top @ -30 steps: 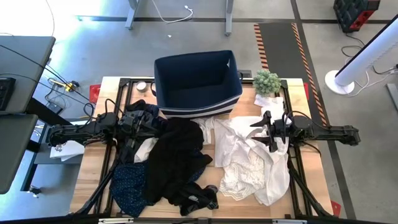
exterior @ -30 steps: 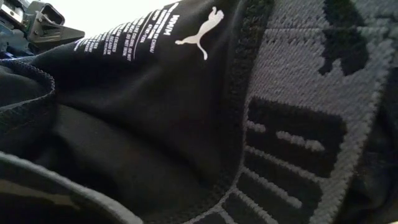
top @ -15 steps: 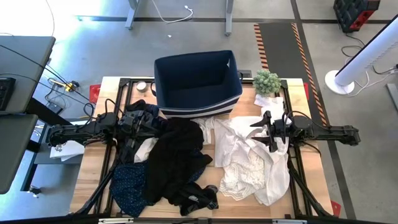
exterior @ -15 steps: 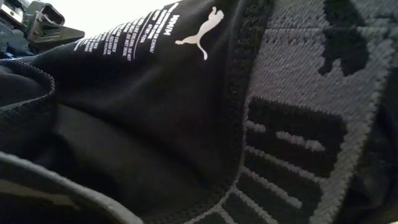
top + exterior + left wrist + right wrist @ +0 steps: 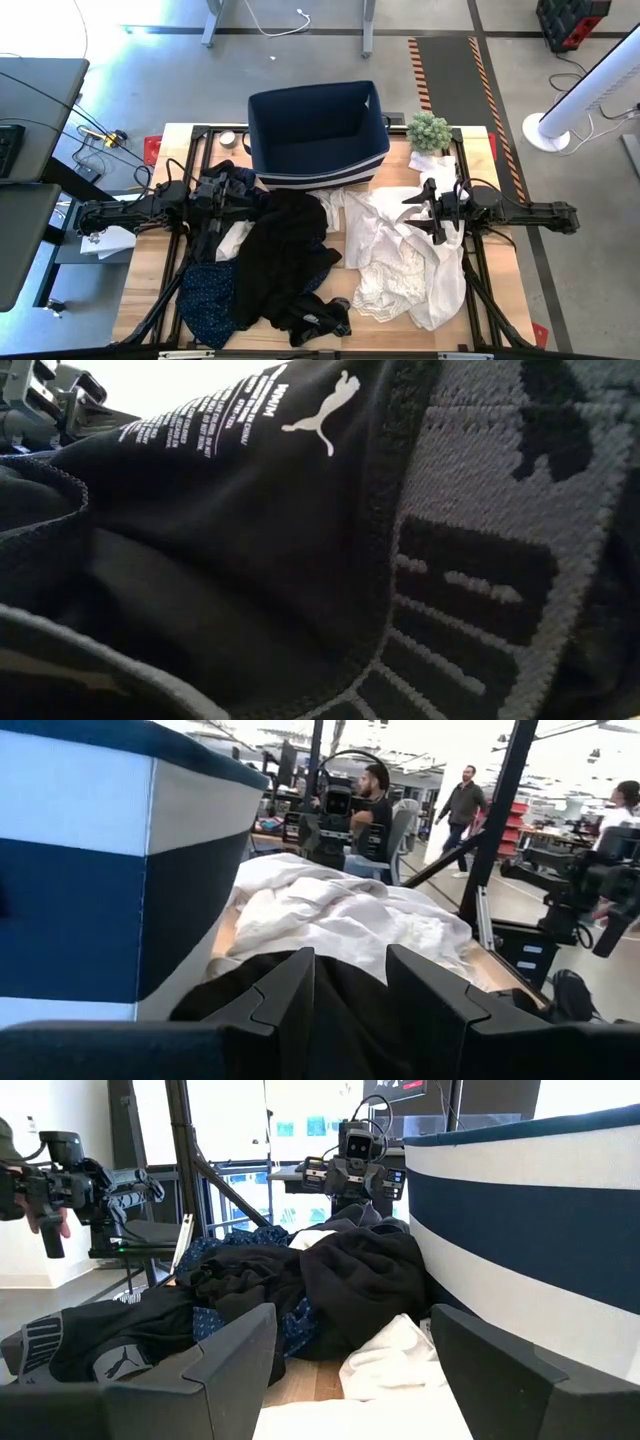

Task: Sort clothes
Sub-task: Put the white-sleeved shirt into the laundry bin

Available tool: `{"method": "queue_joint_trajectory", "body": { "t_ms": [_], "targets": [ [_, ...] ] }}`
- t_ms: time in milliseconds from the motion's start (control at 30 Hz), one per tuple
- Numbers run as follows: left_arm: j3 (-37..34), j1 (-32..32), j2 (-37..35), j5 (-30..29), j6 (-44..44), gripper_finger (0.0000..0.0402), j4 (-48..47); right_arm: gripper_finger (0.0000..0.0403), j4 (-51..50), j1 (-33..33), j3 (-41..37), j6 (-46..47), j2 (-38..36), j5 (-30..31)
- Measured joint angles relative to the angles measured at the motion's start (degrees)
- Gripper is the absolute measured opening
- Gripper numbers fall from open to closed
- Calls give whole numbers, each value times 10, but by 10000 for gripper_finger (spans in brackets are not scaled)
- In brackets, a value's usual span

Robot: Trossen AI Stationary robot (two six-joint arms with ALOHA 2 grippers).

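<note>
Black garments (image 5: 285,250) lie heaped at the table's middle. A dark navy speckled garment (image 5: 205,300) lies at the near left. White garments (image 5: 400,255) are spread on the right. My left gripper (image 5: 243,195) is open, level and low at the far left of the black heap; black cloth (image 5: 350,1015) shows between its fingers. My right gripper (image 5: 410,205) is open and level above the white pile, touching nothing. In the low view, a black garment with a white printed logo (image 5: 300,510) and a grey lettered waistband (image 5: 480,560) fills the picture. My left gripper stands level with its open fingers (image 5: 290,1005) on either side of a fold of the black garment, pointing toward the table's right. I cannot tell whether the fingers touch the cloth.
A boxy navy fabric bin with a white stripe (image 5: 318,135) stands at the far middle, close beside both grippers (image 5: 520,1230). A small green plant (image 5: 428,130) stands at the far right. Several people show in the room beyond the table (image 5: 465,795).
My left gripper has shifted a little toward the table's left edge. The clothes lie as they did.
</note>
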Motion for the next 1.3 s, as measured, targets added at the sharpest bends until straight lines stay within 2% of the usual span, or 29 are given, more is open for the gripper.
{"method": "queue_joint_trajectory", "body": {
  "t_ms": [133, 200, 267, 367, 467, 567, 667, 767, 867, 933, 1033, 1200, 1300],
  "targets": [
    [0, 0, 0, -1, 0, 126, 0, 264, 0, 0, 0, 2, 0, 4],
    [0, 0, 0, -17, 0, 126, 0, 264, 15, 0, 0, 50, 0, 5],
    [0, 0, 1, -43, 0, 126, 0, 264, 68, 0, 0, 192, 0, 6],
    [0, 0, 1, -91, -8, 126, 6, 264, 154, 0, 0, 456, 0, 28],
    [0, 0, 1, -138, -21, 126, 12, 264, 194, 0, 1, 579, 0, 81],
    [0, 0, 1, -160, -21, 126, 13, 264, 242, 0, 18, 555, 1, 89],
    [0, 0, 1, -163, -21, 126, 13, 264, 294, 0, 63, 459, 0, 90],
    [0, 0, 1, -163, -22, 126, 13, 264, 277, 0, 130, 365, 7, 92],
    [0, 0, 1, -156, -52, 126, 14, 264, 217, 0, 214, 304, 31, 92],
    [0, 0, 1, -154, -79, 126, 14, 264, 134, 0, 281, 293, 59, 92],
    [0, 0, 1, -154, -111, 126, 14, 264, -33, 0, 392, 304, 123, 92],
    [0, 0, 1, -153, -142, 126, 14, 264, -318, 0, 579, 362, 267, 92],
    [0, 0, 1, -153, -159, 126, 14, 264, -456, 0, 679, 378, 357, 91]
  ]
}}
